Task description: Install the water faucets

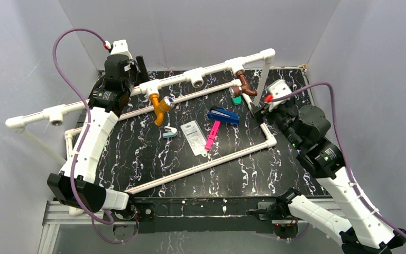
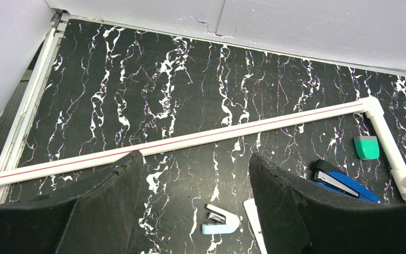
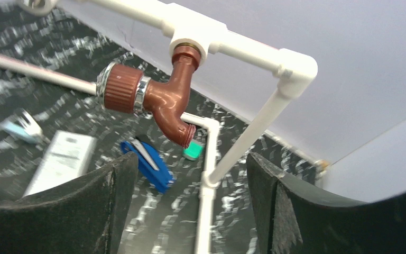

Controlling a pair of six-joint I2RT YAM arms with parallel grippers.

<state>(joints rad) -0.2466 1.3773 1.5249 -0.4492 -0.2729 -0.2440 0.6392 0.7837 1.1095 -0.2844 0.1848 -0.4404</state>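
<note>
Two faucets hang spout-down from the white pipe rail (image 1: 217, 70) at the back of the table (image 1: 254, 174). The orange faucet (image 1: 160, 108) sits under a left fitting, and the brown faucet (image 3: 164, 100) under the fitting near the right corner. Nothing grips either one, so we judge that both are seated in their sockets.

The right gripper (image 3: 190, 159) faces the brown faucet from just short of it. Its fingers are spread and nothing is between them, a stance that we think suits reaching for the knob. The left gripper (image 2: 193, 159) is likewise spread and empty. It is held high over the back left of the table, close to the orange faucet.

We cannot tell how deep either thread sits, because the sockets hide them. The orange faucet is missing from both wrist views. Most of the table behind the brown faucet is blurred in the right wrist view. A dark finger cuts off part of the blue stapler (image 2: 343, 182) in the left wrist view.
</note>
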